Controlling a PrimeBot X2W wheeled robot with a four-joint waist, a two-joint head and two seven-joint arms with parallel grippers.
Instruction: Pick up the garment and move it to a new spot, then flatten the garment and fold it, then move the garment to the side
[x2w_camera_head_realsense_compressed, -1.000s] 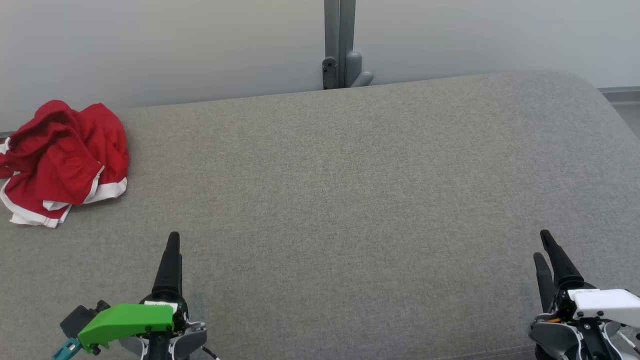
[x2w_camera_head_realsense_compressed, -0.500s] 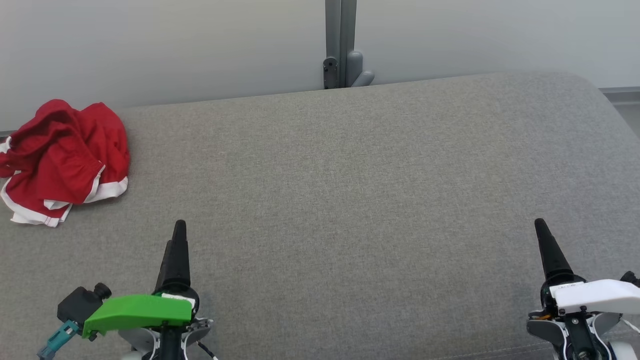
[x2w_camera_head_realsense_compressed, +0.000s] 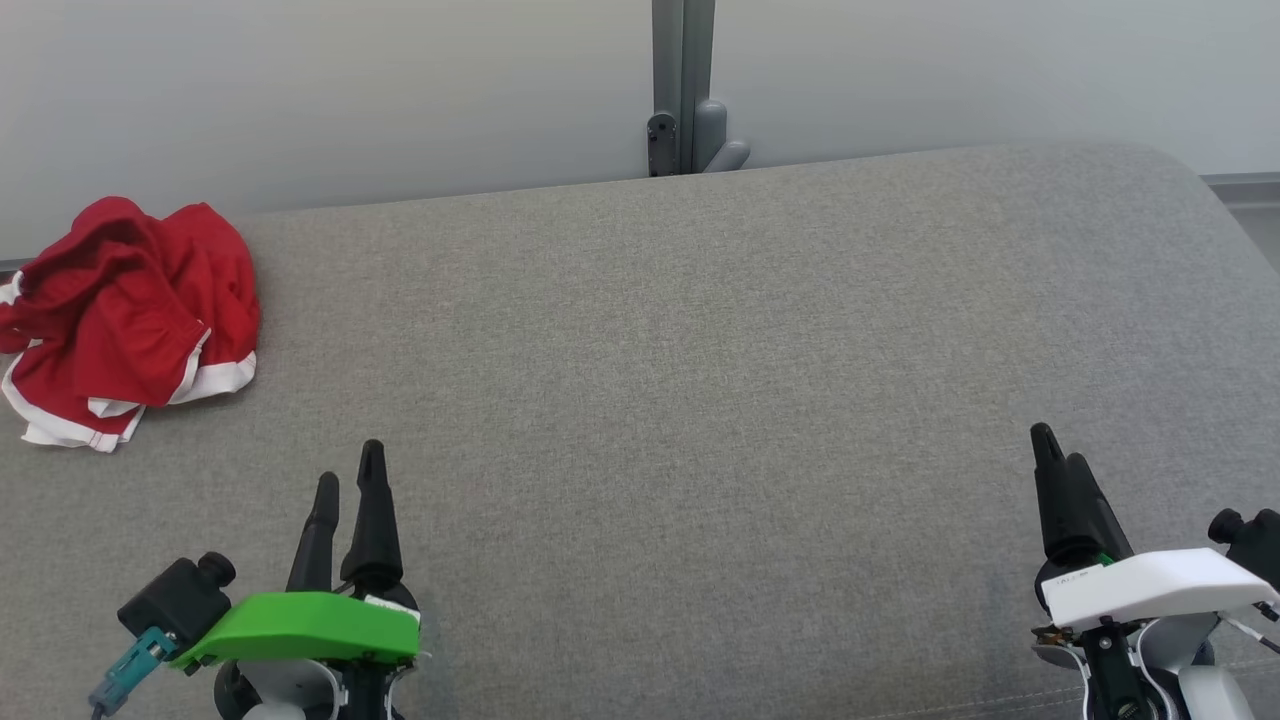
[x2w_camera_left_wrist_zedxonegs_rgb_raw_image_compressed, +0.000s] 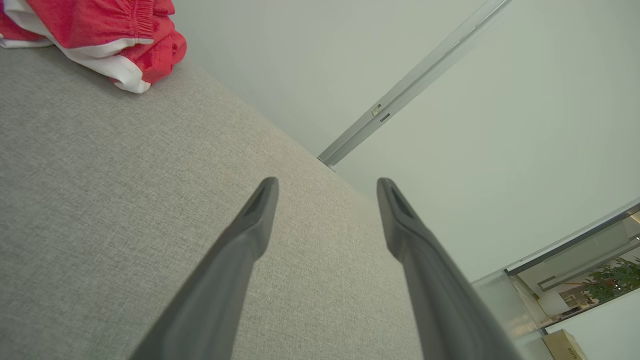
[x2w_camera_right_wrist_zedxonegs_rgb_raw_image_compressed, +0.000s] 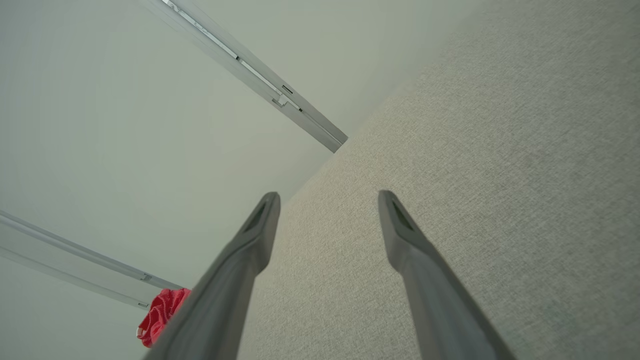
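Note:
The garment (x2w_camera_head_realsense_compressed: 125, 315) is a crumpled red piece with white trim, lying at the far left of the grey cushioned surface (x2w_camera_head_realsense_compressed: 680, 400). Its edge is at the top left of the left wrist view as the garment (x2w_camera_left_wrist_zedxonegs_rgb_raw_image_compressed: 100, 30), and a small red bit of the garment (x2w_camera_right_wrist_zedxonegs_rgb_raw_image_compressed: 162, 315) shows in the right wrist view. My left gripper (x2w_camera_head_realsense_compressed: 348, 480) stands open at the lower left, well short of the garment, with nothing between its fingers. At the lower right my right gripper (x2w_camera_head_realsense_compressed: 1058, 447) is open and empty too.
A pale wall runs behind the surface, with a grey post and fitting (x2w_camera_head_realsense_compressed: 685, 120) at the middle back. The surface's right end curves away at the rounded corner (x2w_camera_head_realsense_compressed: 1190, 190). A wide bare stretch of fabric lies between the two grippers.
Both grippers have moved up the head view and rolled; the left now shows two separate fingers. The right has drifted slightly left. The garment lies as before.

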